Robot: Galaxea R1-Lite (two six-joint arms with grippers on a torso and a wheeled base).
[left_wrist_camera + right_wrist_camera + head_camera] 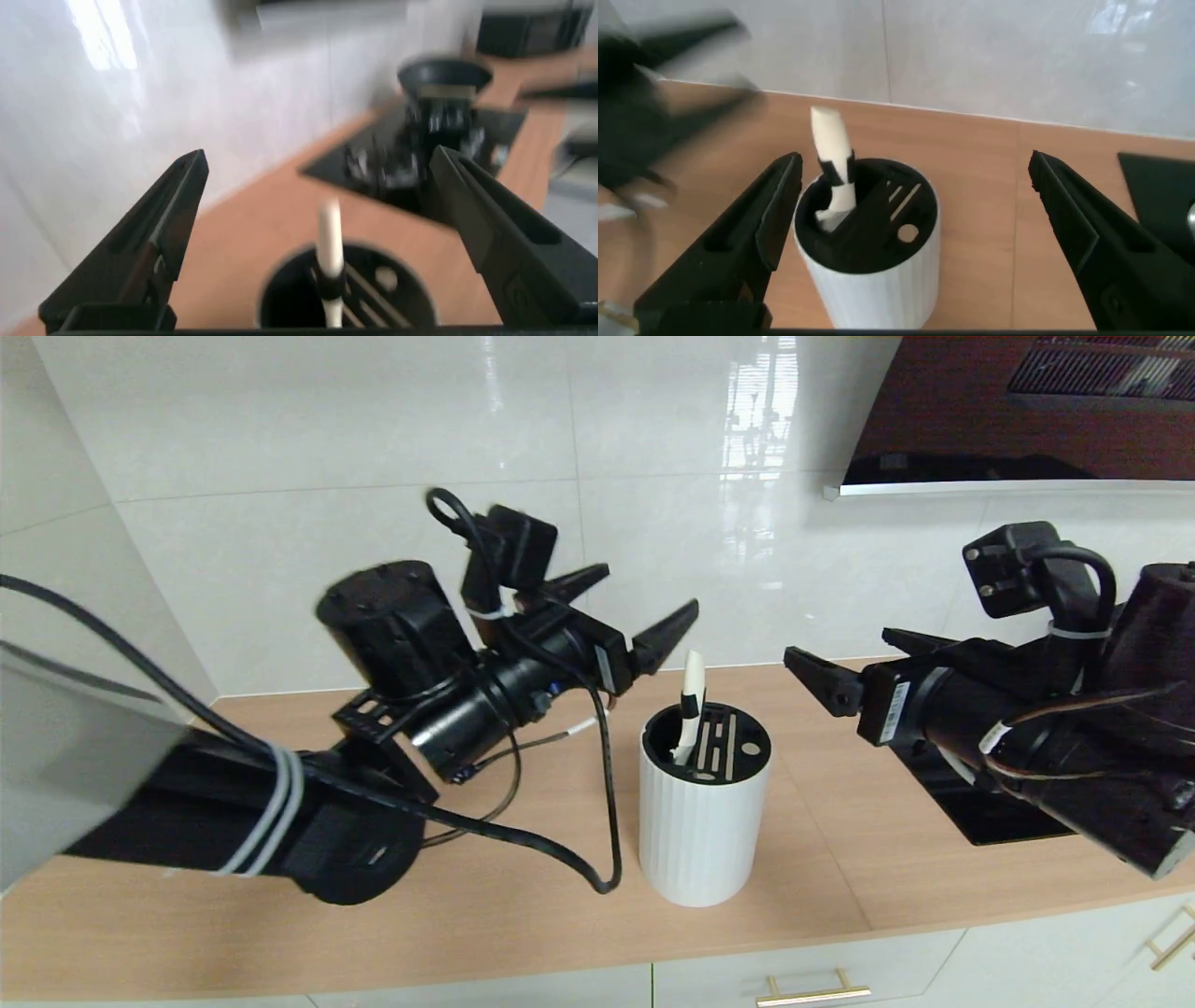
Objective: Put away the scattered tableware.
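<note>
Looking mid-frame, you see a white utensil (692, 695) standing in the holder (705, 821). The left gripper (646, 590) and right gripper (837, 645) gape wide, holding nothing, so the job seems nearly done.

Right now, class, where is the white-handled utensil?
In the head view, the white-handled utensil stands in the white holder on the counter, between the left hand and the right hand.

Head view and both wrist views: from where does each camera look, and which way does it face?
Head view: on the robot's head, facing down at the counter; both arms show, left gripper and right gripper open.
Left wrist view: on the left wrist, facing over the white holder toward the cooktop; its gripper shows.
Right wrist view: on the right wrist, facing down at the holder; its gripper shows.
Shared: all three see the holder.
</note>
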